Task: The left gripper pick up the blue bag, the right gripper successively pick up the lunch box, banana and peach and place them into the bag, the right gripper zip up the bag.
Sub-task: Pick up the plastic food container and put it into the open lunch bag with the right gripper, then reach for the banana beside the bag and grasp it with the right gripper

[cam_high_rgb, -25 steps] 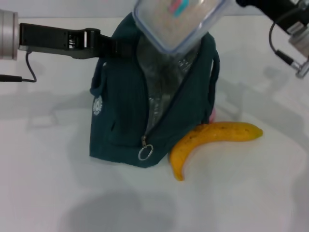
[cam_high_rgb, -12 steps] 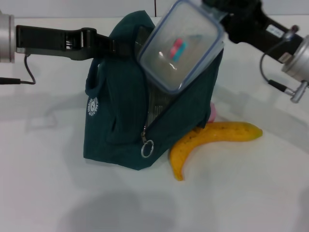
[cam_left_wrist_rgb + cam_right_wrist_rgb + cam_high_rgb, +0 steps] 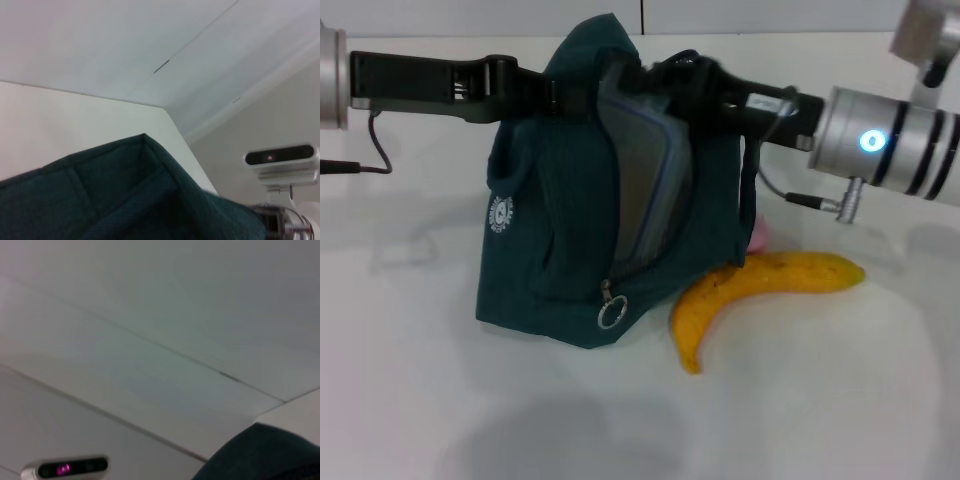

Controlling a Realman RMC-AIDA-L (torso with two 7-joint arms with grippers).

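Lowered into the blue bag (image 3: 550, 240) now — lunch box (image 3: 645, 195) at right gripper (image 3: 665, 85).

The blue bag (image 3: 560, 220), dark teal fabric with a small white round logo on its left side and a ring zipper pull low at its near front, stands upright at the centre, its mouth open. The lunch box (image 3: 645, 190), clear with a blue rim, stands on edge inside that opening. The banana (image 3: 755, 290), curved and yellow, lies just right of the bag's base. The peach (image 3: 758, 232) shows only as a pink sliver behind the bag's right edge
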